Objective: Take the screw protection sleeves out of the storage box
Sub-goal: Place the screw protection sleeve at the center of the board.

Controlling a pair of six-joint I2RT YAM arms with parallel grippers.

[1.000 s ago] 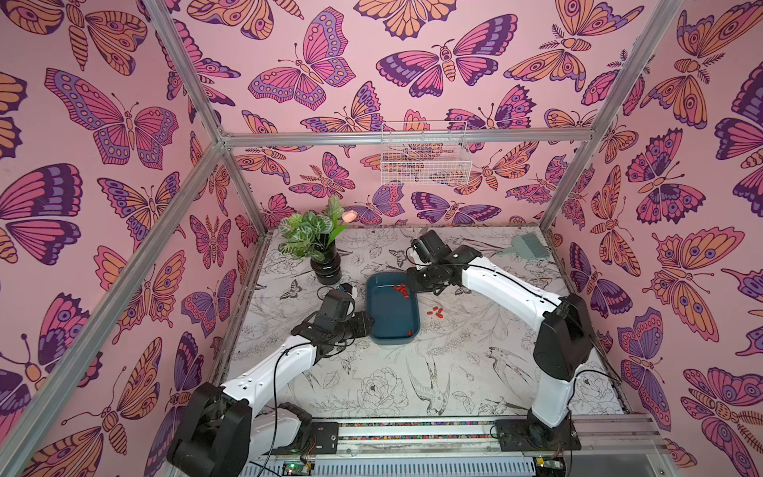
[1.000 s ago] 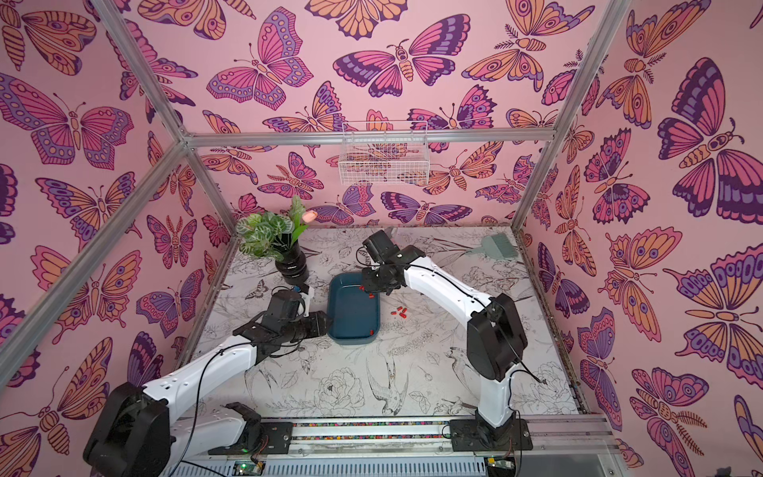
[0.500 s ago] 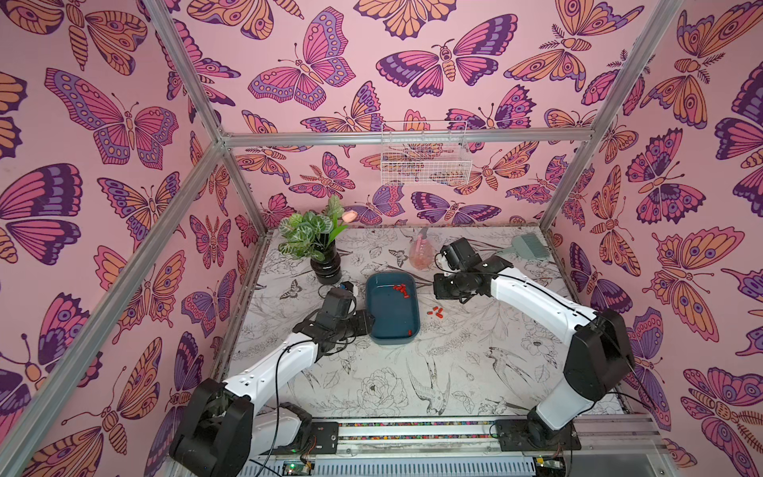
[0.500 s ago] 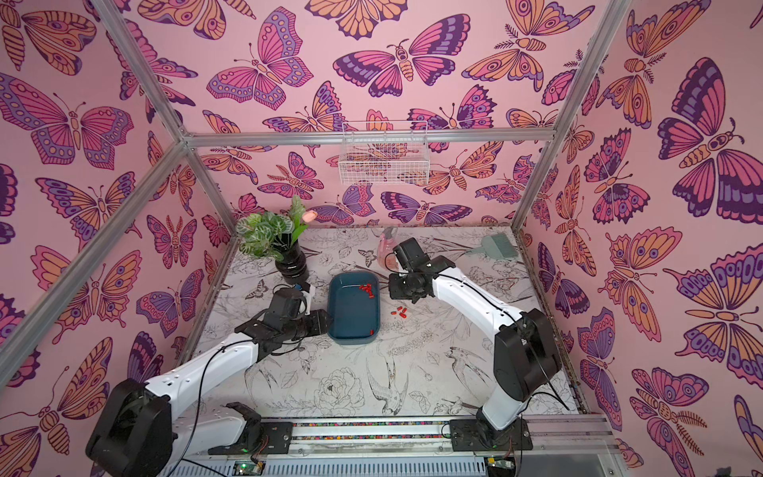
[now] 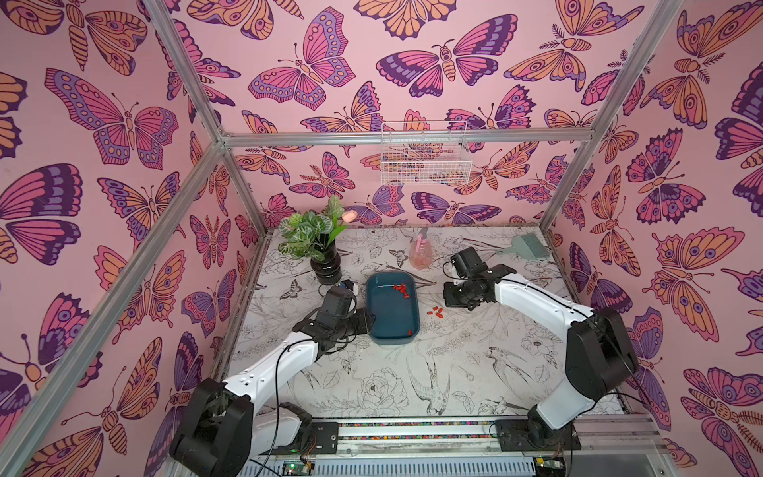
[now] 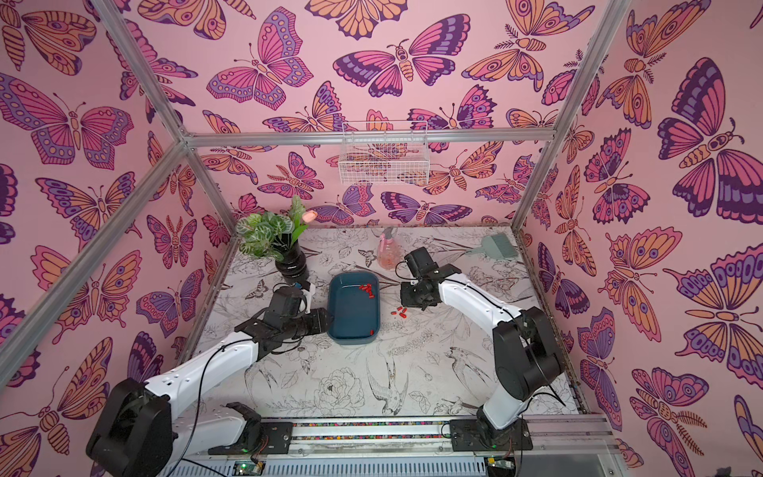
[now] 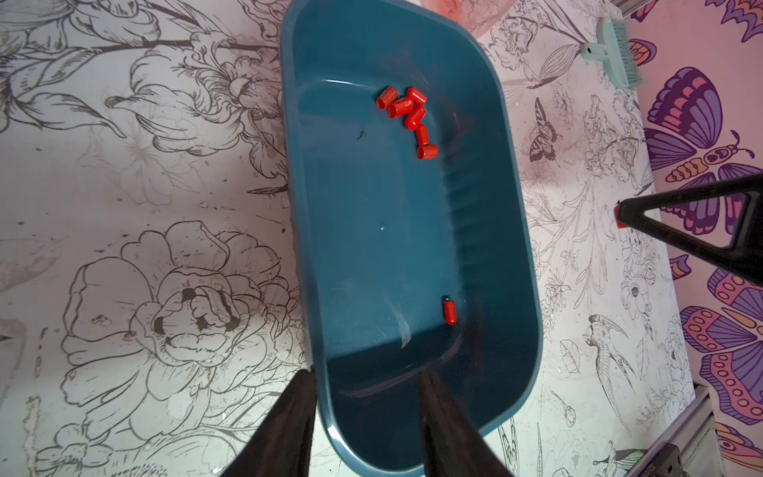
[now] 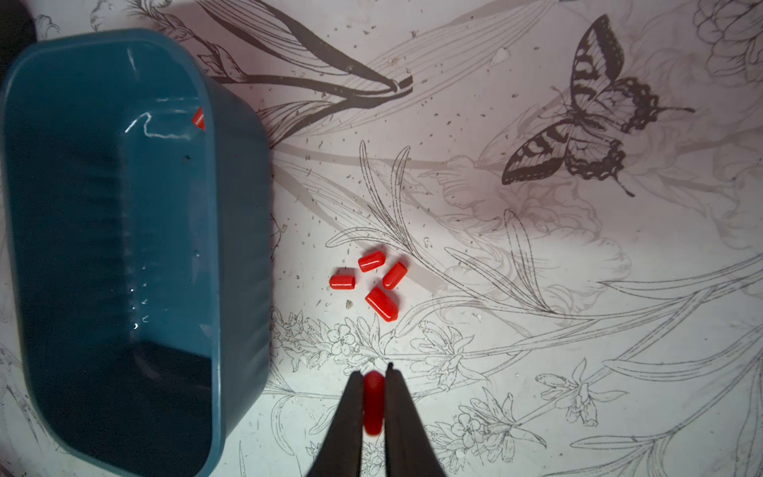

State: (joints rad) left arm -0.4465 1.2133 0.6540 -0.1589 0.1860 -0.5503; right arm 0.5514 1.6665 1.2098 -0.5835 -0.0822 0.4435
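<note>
The right gripper (image 8: 373, 371) has swung off the storage box (image 5: 390, 318) and hangs over the table (image 5: 454, 371) just right of it, clenched on one red screw protection sleeve (image 8: 373, 402). Four sleeves (image 8: 373, 285) lie on the table beside the box's right wall. Inside the box, six sleeves (image 7: 408, 119) cluster at the far end; a lone sleeve (image 7: 449, 312) lies toward the near end. The left gripper (image 7: 366, 373) straddles the box's left wall, jaws parted, one finger inside. Behind the box stand a potted plant (image 5: 318, 247), a pink spray bottle (image 5: 421, 254) and a green brush (image 5: 526, 245).
</note>
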